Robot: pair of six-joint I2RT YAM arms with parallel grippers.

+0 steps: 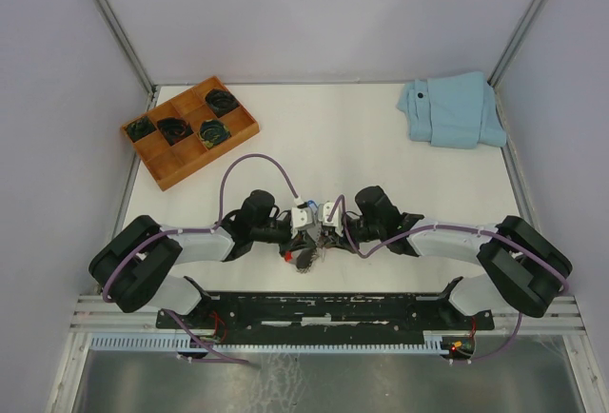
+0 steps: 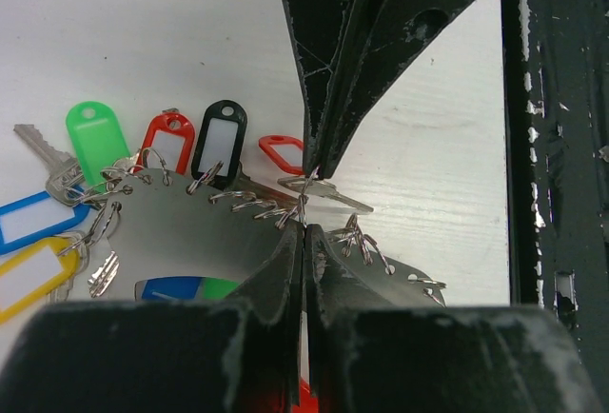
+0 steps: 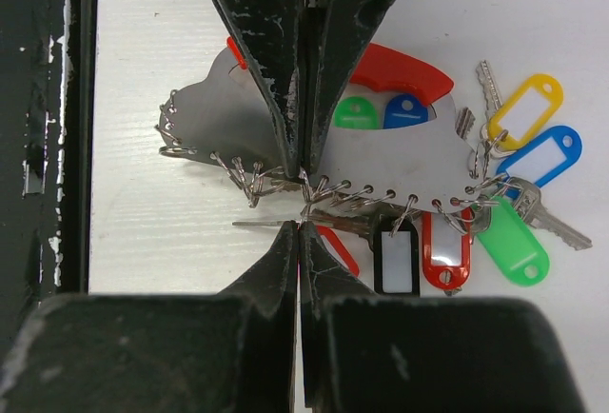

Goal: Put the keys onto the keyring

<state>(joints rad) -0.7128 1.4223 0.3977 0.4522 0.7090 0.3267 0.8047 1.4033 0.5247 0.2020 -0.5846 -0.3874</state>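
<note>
The keyring is a flat grey plate edged with small wire rings, with a red band; it lies between the arms. Black, red, green, blue and yellow tags hang off it. My left gripper is shut on one wire ring at the plate's edge. Facing it tip to tip, my right gripper is shut on a silver key with a red tag. That key lies against the plate's rings. A green-tagged key sits at the bunch's far end.
A wooden tray holding dark coiled items stands at the back left. A folded light blue cloth lies at the back right. The black mounting rail runs along the near table edge, close in front of both grippers.
</note>
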